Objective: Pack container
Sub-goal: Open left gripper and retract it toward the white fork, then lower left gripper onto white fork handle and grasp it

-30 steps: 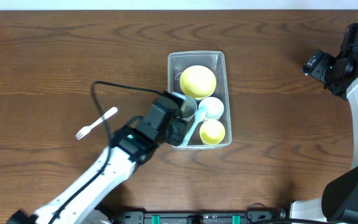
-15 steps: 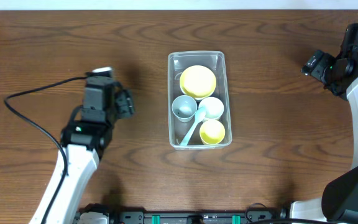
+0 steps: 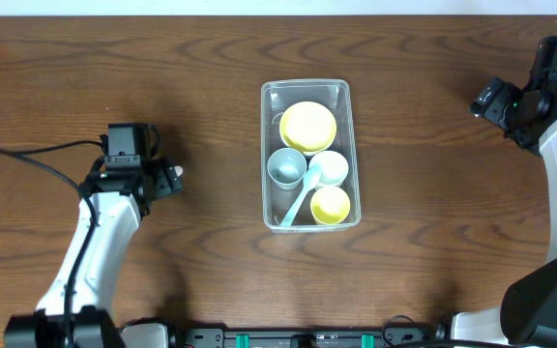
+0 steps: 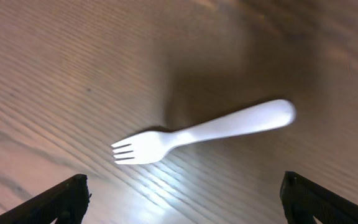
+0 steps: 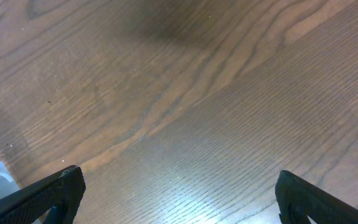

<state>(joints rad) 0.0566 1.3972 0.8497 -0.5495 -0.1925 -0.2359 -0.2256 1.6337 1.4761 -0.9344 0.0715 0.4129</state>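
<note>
One container (image 3: 264,145) sits at the middle of the bench (image 3: 433,261), and in it I count five items. There is one big yellow bowl (image 3: 307,126) at the far end and one small yellow bowl (image 3: 331,205) at the near end. Between them stand one grey cup (image 3: 286,166) and one white cup (image 3: 332,167), side by side, and one pale blue spoon (image 3: 294,201) lies aslant by the grey cup. One white fork (image 4: 197,132) lies flat on the bench, well left of the container, beneath my left pincer (image 4: 182,199), whose fingers are spread wide. My right pincer (image 5: 176,193) is likewise spread, over the wood at the far right. The bench is dark brown woodgrain, with a pale strip (image 3: 278,6) along its far edge.
</note>
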